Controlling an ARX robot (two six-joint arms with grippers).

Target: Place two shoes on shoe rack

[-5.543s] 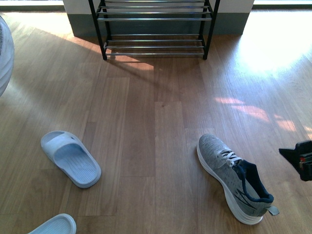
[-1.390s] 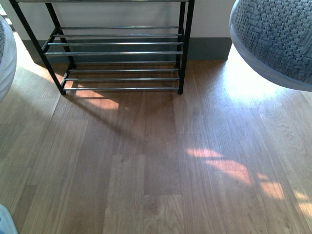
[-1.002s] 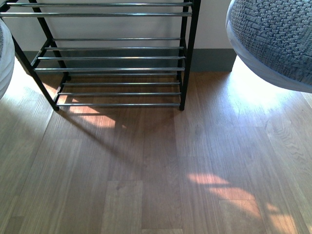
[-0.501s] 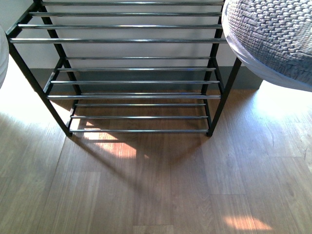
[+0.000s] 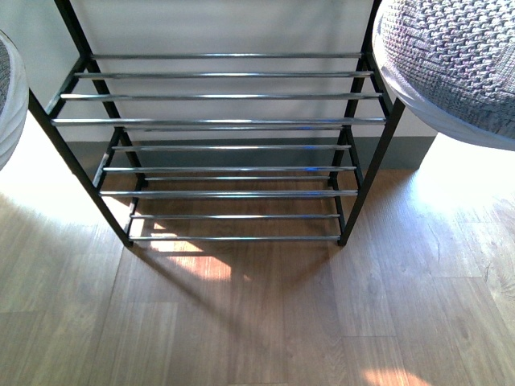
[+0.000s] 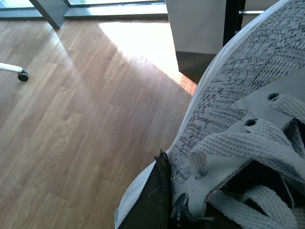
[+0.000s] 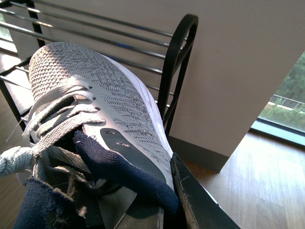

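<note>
The shoe rack, black frame with chrome bars, stands against the wall ahead in the front view, several tiers showing. One grey knit sneaker hangs at the upper right, level with the rack's right post; the other sneaker's white sole shows at the left edge. In the left wrist view my left gripper is shut on a grey sneaker at its laced side, above the floor. In the right wrist view my right gripper is shut on the navy collar of the other sneaker, beside the rack's looped corner. The slides are out of view.
A wood floor with sun patches lies before the rack. A grey skirting and white wall run behind it. A white chair leg with a castor shows in the left wrist view, and a wall corner stands beside the rack.
The rack has come much closer and now fills the upper front view. Both sneakers are now held at the picture's sides; the slides seen earlier are gone from view.
</note>
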